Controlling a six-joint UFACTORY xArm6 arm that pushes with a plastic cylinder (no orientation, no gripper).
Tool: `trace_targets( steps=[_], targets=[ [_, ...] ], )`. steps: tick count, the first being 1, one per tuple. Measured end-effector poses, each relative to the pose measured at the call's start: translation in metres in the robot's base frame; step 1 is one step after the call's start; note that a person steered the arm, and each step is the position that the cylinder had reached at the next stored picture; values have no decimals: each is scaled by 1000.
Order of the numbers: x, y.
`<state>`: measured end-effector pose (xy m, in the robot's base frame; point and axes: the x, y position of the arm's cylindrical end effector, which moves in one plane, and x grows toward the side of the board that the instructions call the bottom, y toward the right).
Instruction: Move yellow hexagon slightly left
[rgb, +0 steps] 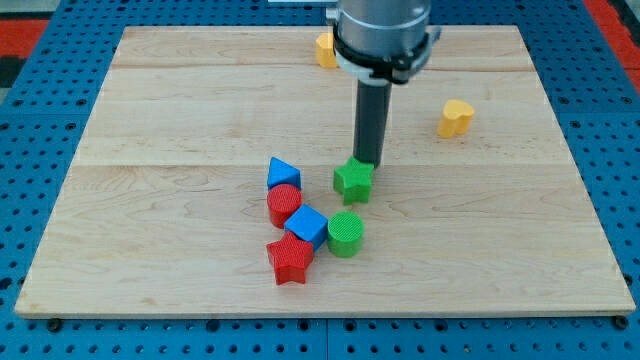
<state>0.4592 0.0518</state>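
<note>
The yellow hexagon (325, 48) sits near the view's top edge of the wooden board (150, 120), partly hidden behind the arm's body. My tip (365, 161) is far below it, at mid-board, touching the top side of a green star block (353, 181). A yellow heart block (455, 118) lies to the view's right of the rod.
A cluster lies left and below the tip: a blue triangle (282, 173), a red cylinder (284, 205), a blue cube (307, 226), a green cylinder (345, 234) and a red star (290, 259). A blue pegboard (40, 110) surrounds the board.
</note>
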Motion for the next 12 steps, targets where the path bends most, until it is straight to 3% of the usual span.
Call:
trace_targets(
  steps=[2, 5, 6, 8, 10, 12],
  targets=[
    [64, 0],
    [71, -8],
    [63, 2],
    [33, 120],
    [-67, 171],
    [-78, 69]
  ],
)
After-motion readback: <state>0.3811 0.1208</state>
